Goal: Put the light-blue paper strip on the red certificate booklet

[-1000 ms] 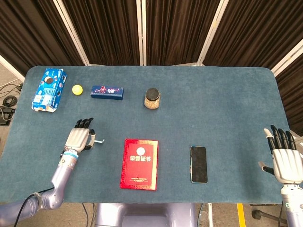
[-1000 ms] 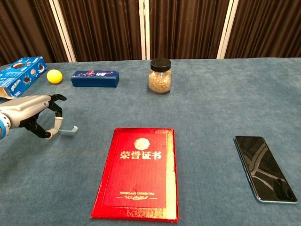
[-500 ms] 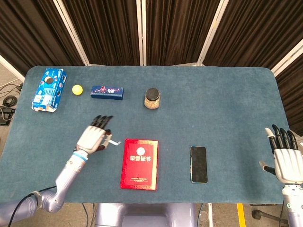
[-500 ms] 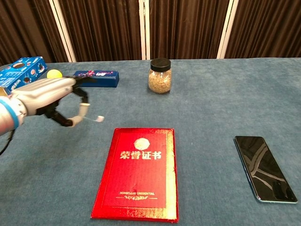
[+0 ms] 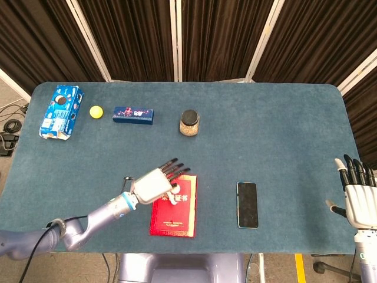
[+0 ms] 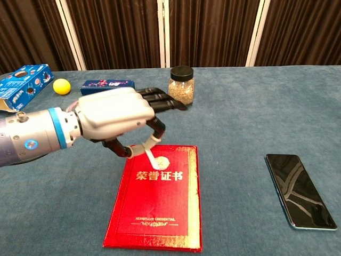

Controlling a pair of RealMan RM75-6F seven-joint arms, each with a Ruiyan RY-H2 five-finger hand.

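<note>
Strip (image 6: 148,153) pinched between thumb and finger of my left hand (image 6: 114,116), hanging just over the top middle of the red booklet (image 6: 156,200). Booklet lies directly below, long axis running away from the table's near edge. Right hand (image 5: 359,197) spread, holding nothing, off the right edge.
</note>
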